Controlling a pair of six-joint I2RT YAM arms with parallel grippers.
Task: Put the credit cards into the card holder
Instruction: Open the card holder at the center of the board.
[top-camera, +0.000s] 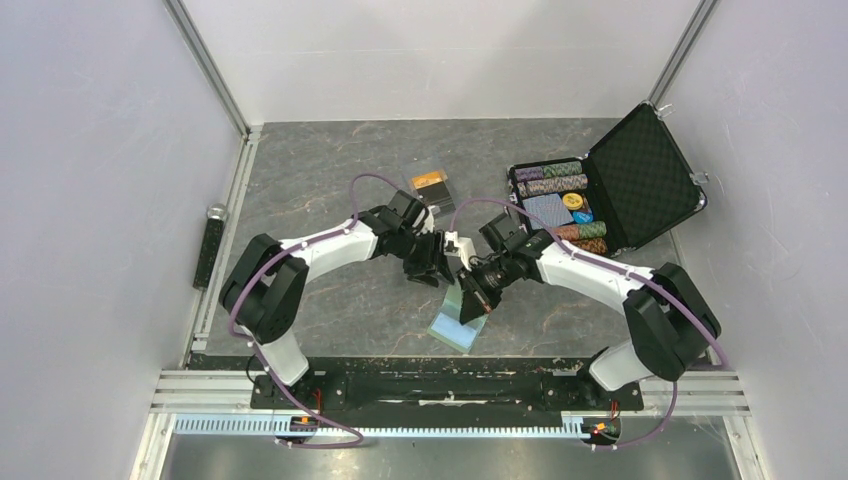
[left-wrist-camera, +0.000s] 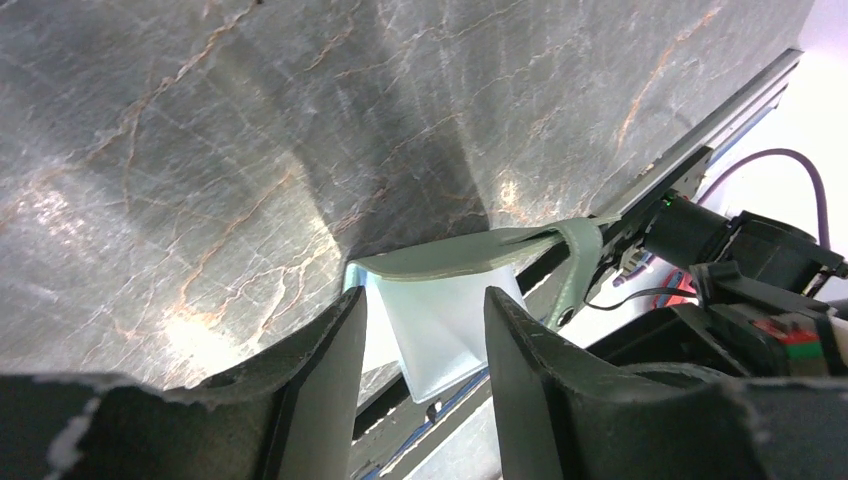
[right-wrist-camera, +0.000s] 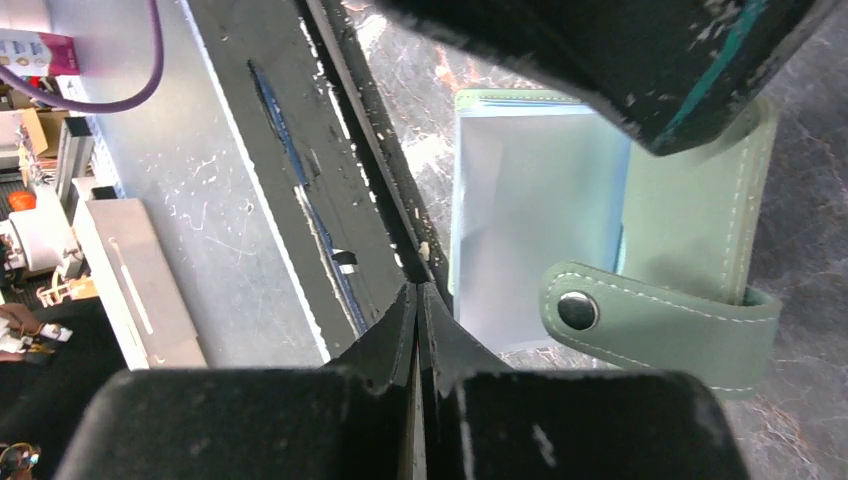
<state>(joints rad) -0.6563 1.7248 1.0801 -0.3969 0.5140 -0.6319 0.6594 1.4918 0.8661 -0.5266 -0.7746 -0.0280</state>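
While our right gripper (right-wrist-camera: 416, 295) is pinched shut, left gripper (left-wrist-camera: 425, 300) gapes empty. We see card holder (right-wrist-camera: 600, 230) unfolded nearby.

Two grippers: left gripper (top-camera: 430, 265), right gripper (top-camera: 472, 297). One card holder (top-camera: 455, 330), just under the right gripper. At least two credit cards (top-camera: 432, 186) beyond the left gripper, one orange, one dark; exact tally too small to tell. One black case (top-camera: 640, 180) out past the right gripper, holding four rows of poker chips (top-camera: 550, 178) and one blue card deck (top-camera: 548, 210). One black bar (top-camera: 209, 247) far out to the side of the left gripper.
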